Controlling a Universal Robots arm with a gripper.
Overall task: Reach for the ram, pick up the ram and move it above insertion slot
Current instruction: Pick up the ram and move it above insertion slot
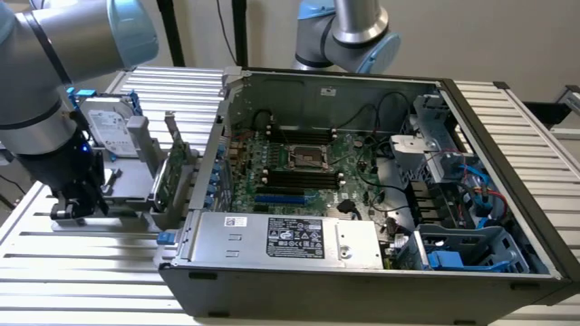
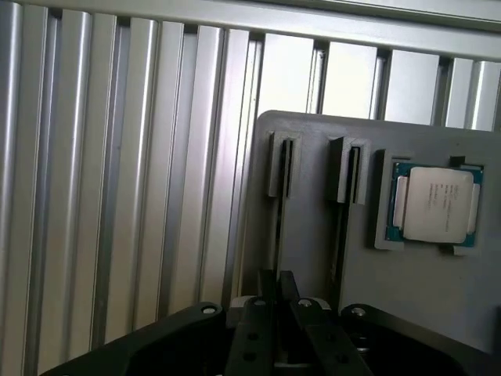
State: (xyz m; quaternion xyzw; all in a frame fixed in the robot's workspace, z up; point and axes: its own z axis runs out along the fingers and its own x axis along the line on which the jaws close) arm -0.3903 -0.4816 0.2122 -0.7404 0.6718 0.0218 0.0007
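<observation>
The ram stands edge-on as a thin dark strip in one slot of a grey holder plate. My gripper is lowered onto it, its fingers drawn close together on either side of the strip's near end. In the exterior view my gripper sits low over the holder at that view's left, outside the open computer case. The motherboard's dark memory slots lie in the middle of the case, well away from the gripper.
A second slot runs parallel beside the ram, and a processor chip lies in a blue frame on the same plate. A silver hard drive and a green expansion card stand between the gripper and the case. A second arm stands behind the case.
</observation>
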